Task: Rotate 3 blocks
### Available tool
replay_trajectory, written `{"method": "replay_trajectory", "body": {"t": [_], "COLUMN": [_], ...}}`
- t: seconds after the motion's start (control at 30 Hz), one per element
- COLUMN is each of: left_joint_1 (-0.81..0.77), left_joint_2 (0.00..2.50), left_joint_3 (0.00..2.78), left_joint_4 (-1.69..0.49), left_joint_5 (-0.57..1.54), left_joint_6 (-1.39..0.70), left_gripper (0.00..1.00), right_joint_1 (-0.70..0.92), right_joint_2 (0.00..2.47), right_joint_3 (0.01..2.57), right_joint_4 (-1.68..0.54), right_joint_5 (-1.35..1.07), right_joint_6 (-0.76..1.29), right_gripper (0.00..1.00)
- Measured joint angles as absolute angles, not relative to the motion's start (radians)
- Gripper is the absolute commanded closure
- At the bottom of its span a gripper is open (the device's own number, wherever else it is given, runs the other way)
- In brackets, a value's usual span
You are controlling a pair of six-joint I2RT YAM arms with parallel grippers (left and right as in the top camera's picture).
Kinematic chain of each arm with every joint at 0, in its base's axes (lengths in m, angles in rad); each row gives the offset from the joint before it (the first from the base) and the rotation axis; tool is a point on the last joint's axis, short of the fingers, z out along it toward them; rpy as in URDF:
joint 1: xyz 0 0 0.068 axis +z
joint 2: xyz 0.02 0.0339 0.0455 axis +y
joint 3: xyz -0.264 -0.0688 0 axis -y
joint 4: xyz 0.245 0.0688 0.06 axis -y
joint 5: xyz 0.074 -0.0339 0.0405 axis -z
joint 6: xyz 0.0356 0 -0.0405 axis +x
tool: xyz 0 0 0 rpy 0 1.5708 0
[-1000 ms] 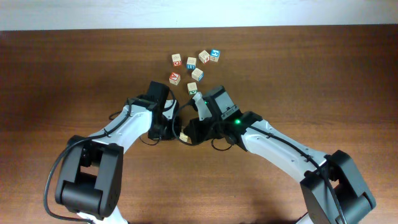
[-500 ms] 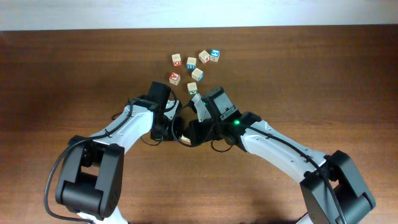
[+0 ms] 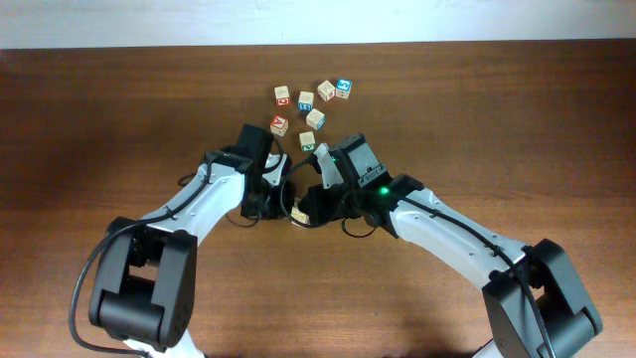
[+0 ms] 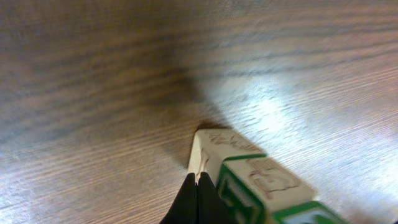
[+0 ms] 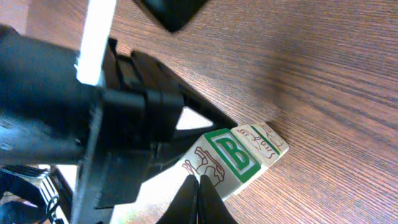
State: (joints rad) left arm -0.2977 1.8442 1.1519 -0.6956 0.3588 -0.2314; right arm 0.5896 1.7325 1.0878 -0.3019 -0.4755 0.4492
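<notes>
The blocks [image 3: 296, 214] are found near the middle of the table [image 3: 517, 119], in the narrow place where the two arms meet. From overhead only a small pale part of them is seen between the black gripper bodies.

In the right wrist view a green-bordered cube [image 5: 234, 154] with a green letter B on its side face is seen stacked on another cube. A pale cube [image 5: 267, 140] with yellowish markings is set beneath it, touching it. The upper face of the green-bordered cube, with small brown animal drawings, is turned toward the camera. In the left wrist view the same stack is seen from the other side: the pale cube is at the bottom and the green-bordered cube is nearer the camera. Whether a third cube follows in the stack cannot be told, because the stack is cut by the edge of the picture.

The left gripper [image 4: 198, 194] is pressed together with nothing between its fingers, and its tip is placed at the near lower edge of the pale cube. The right gripper [image 5: 199, 194] is also closed tight and empty, and its tip is laid against the drawn upper face of the green-bordered cube.

A loose group of other cubes [image 3: 315, 118], some with red or blue marks, is seen farther up the table, apart from the stack. One of them, the cube with a small green mark [image 3: 308, 140], is found just beside the right arm.
</notes>
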Motion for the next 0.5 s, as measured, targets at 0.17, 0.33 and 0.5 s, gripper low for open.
{"method": "replay_trajectory", "body": {"t": [0.17, 0.33, 0.5], "left_joint_1": [-0.202, -0.044, -0.011], "left_joint_2": [1.844, 1.844, 1.844], "left_joint_3": [1.224, 1.265, 1.265], "left_joint_4": [-0.784, -0.801, -0.804], "left_joint_5": [0.300, 0.271, 0.260], "left_joint_6": [-0.230, -0.226, -0.226], "left_gripper": [1.00, 1.00, 1.00], "right_joint_1": [0.590, 0.590, 0.590], "right_joint_2": [1.732, 1.732, 1.732], "right_joint_3": [1.088, 1.092, 1.117], "right_joint_4": [-0.302, -0.309, -0.353], "right_joint_5": [-0.473, -0.472, -0.453], "right_joint_6": [0.449, 0.448, 0.444], "right_gripper": [0.96, 0.95, 0.95]}}
